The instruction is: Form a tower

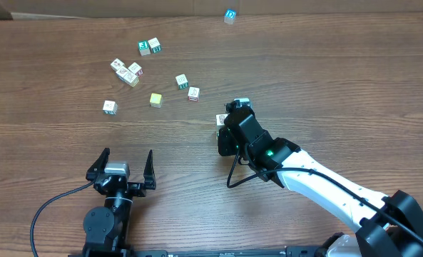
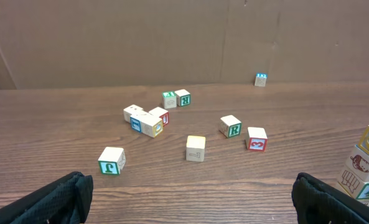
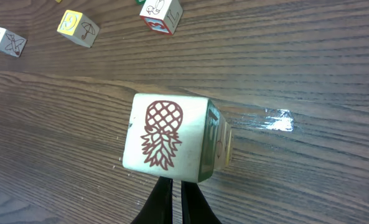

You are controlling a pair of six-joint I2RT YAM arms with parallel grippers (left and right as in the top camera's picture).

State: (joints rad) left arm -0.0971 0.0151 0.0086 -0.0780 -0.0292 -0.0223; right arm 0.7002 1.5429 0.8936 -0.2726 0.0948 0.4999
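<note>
The tower (image 2: 364,164) stands at the right edge of the left wrist view, showing at least four stacked picture cubes with a green-marked one near the bottom. From above, the right wrist view looks down on the tower's top cube (image 3: 165,140), white with a dark red pineapple drawing. My right gripper (image 3: 177,182) is shut with nothing between its fingers, its tips right beside the stack; I cannot tell whether they touch it. In the overhead view the right gripper (image 1: 230,118) covers most of the tower (image 1: 222,119). My left gripper (image 1: 128,155) rests open near the front edge, away from the cubes.
Several loose cubes lie scattered behind the left gripper: a green-marked one (image 2: 111,160), a yellow-edged one (image 2: 196,149), a red-marked one (image 2: 256,139) and a cluster (image 2: 147,118). A blue cube (image 1: 230,15) sits alone at the far edge.
</note>
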